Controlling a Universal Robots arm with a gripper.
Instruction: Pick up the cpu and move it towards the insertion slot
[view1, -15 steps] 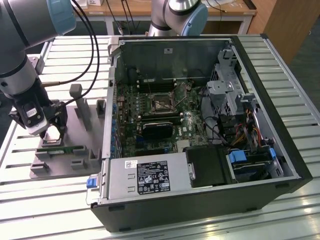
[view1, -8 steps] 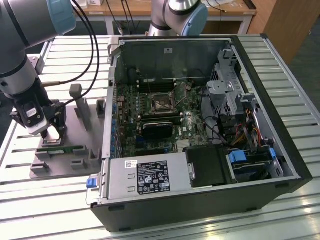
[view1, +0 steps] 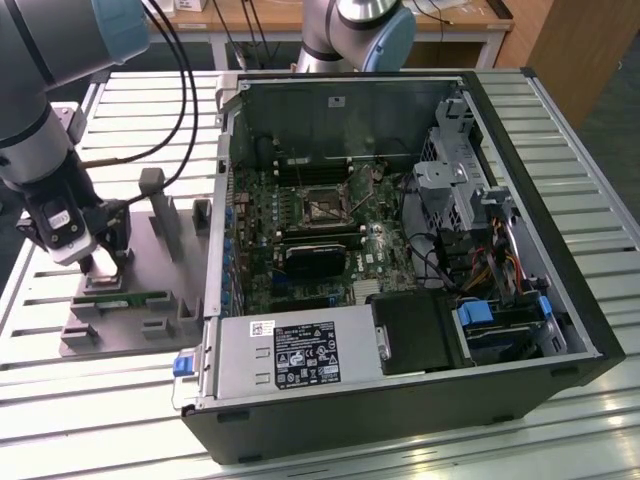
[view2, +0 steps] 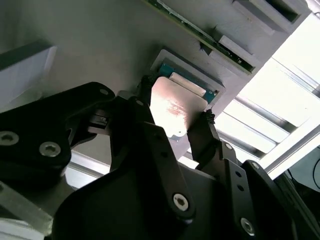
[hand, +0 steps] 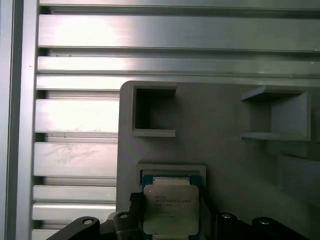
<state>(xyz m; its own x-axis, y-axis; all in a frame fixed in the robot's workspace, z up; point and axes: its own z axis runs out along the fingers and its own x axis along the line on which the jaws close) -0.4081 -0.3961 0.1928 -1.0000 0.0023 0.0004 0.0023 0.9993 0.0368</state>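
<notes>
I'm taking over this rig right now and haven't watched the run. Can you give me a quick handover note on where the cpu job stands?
End effector: over the grey tray at the exterior view's left, shut on the cpu, with a finger on each of two opposite edges.
Cpu: at its recess in the tray, seemingly just raised; I cannot tell whether it has cleared the recess.
Insertion slot: on the board inside the open computer case, well apart from the end effector.
Done: the grasp.
Not yet done: the move towards the insertion slot.

End effector (view1: 100, 262) low over grey tray (view1: 150, 270), insertion slot (view1: 322, 207) well apart
</notes>
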